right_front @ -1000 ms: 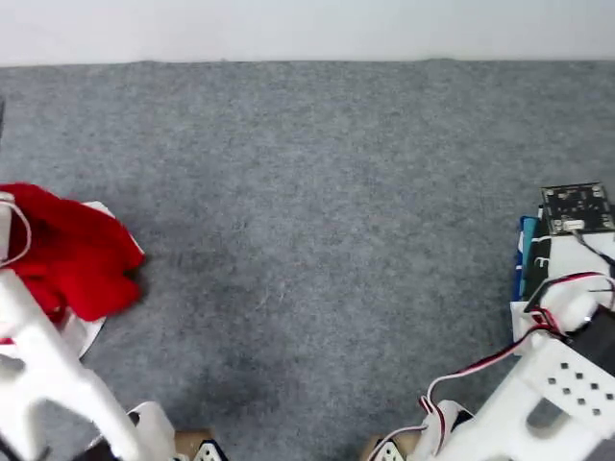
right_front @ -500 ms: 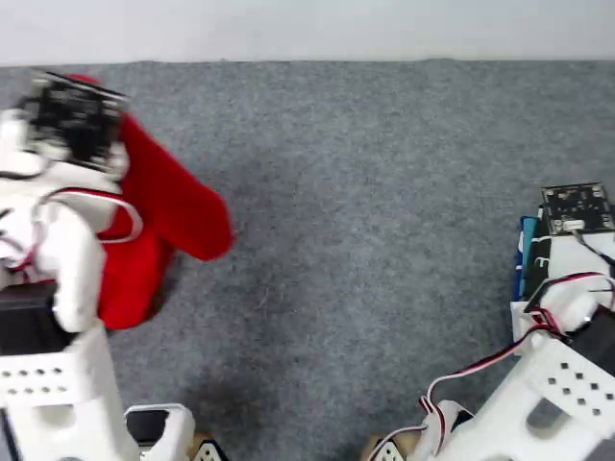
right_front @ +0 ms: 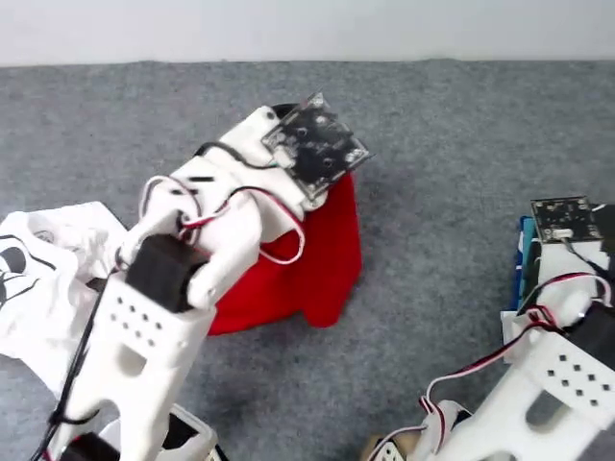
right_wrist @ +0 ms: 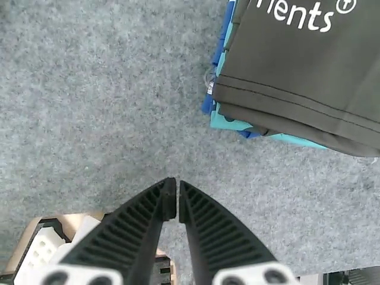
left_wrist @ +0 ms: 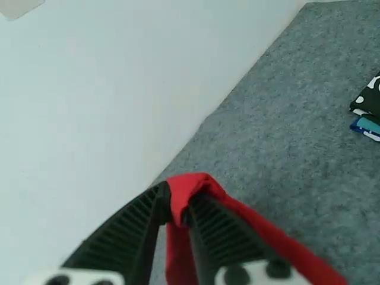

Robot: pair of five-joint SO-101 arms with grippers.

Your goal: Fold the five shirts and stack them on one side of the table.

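I found the table (right_front: 452,134) covered in a grey, felt-like mat with a short, flecked nap. A plain white wall (right_front: 288,29) ran along its far edge.

The left arm (right_front: 144,327), of white moulded plastic with perforated plates and red, white and black wiring, stood over the middle-left of the table. A bare circuit board (right_front: 315,146) sat at its wrist.

The red shirt (right_front: 322,259), a soft unmarked cloth, hung from this arm in loose folds, its lower part resting on the mat. The left gripper (left_wrist: 177,205), with black ribbed jaws, was clamped on a bunched pinch of it.

A white shirt (right_front: 43,279) with a black printed figure lay crumpled at the left side, beside the red one.

At the right edge I noted a stack of folded shirts (right_wrist: 297,77). The top one was dark with stitched hems and white lettering, which I did not record. Teal and blue layers showed beneath.

The right gripper (right_wrist: 178,193) hung over bare mat near that stack, its ribbed jaws together on nothing.
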